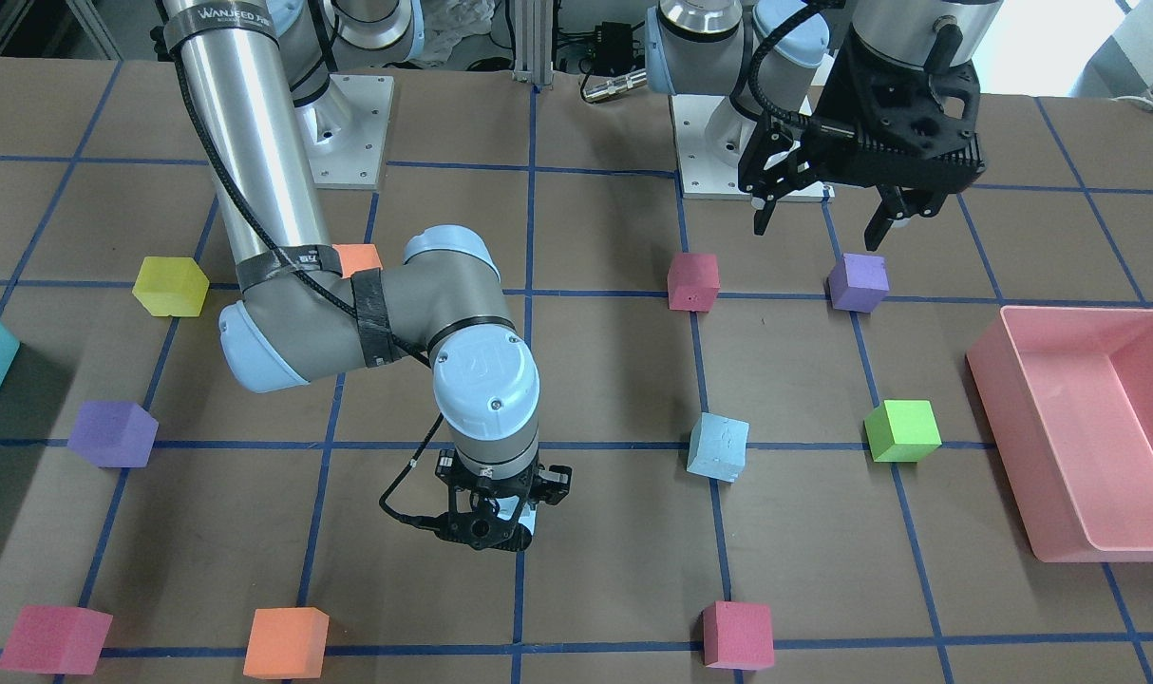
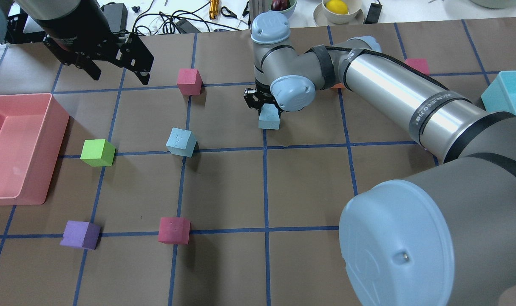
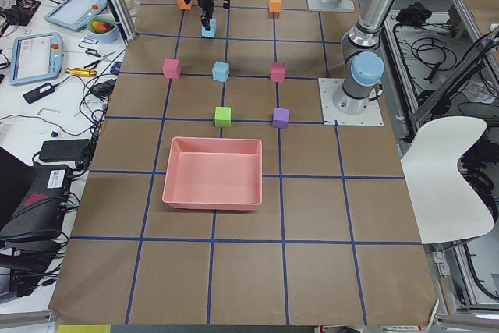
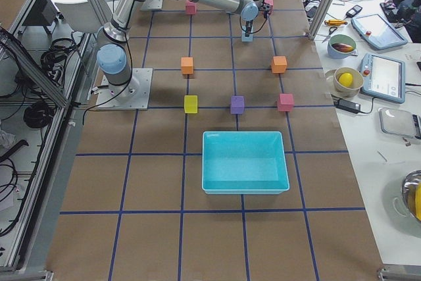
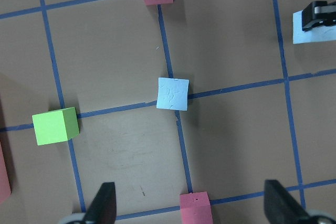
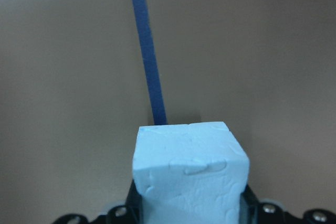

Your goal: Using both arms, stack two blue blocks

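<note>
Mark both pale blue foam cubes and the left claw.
Free pale blue foam cube (image 2: 180, 138), overhead view, top face.
Gripped blue cube (image 2: 269, 120), overhead view, near face.
Left claw (image 2: 120, 76), overhead view, between fingertips.

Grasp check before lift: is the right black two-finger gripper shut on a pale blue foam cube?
Shut: the pale blue foam cube sits clamped in the right gripper, filling its gap in the wrist view.

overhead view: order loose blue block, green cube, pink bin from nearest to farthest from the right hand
1. loose blue block, left of the right hand.
2. green cube, further left.
3. pink bin, at the table's left end.
</note>
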You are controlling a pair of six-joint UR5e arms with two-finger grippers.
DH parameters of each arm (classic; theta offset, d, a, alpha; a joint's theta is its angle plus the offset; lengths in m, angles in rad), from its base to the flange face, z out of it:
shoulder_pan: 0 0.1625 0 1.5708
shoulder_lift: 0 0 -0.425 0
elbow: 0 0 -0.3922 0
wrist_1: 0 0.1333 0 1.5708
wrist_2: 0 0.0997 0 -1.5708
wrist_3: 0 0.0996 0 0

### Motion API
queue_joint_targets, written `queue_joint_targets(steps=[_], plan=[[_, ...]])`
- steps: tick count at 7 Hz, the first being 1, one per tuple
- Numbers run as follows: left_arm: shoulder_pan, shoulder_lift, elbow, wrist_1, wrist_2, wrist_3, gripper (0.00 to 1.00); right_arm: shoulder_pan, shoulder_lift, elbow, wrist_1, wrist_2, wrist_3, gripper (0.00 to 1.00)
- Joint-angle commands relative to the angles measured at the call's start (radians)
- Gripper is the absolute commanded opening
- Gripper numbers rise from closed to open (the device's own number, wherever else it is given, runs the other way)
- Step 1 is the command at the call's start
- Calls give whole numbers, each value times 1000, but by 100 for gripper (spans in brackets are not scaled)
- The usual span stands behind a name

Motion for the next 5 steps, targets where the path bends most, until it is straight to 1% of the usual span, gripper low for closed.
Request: queue_joint_targets(steps=[1,2,3,4,5], plan=[[-2,-10,0,0,6,7,100,11,7,-1,6,10,22,0],[-2,-21,-8,5,7,2,100,15,8,5,6,9,17,1],[0,-44,-25,22,4,8,100,15,10,7,-4,7,5,79],[1,-87,-64,38,0,-2,100,14,8,10,5,7,0,100],[3,-139,-97,133,4,11,100,12,5,13,9,7,-1,100]])
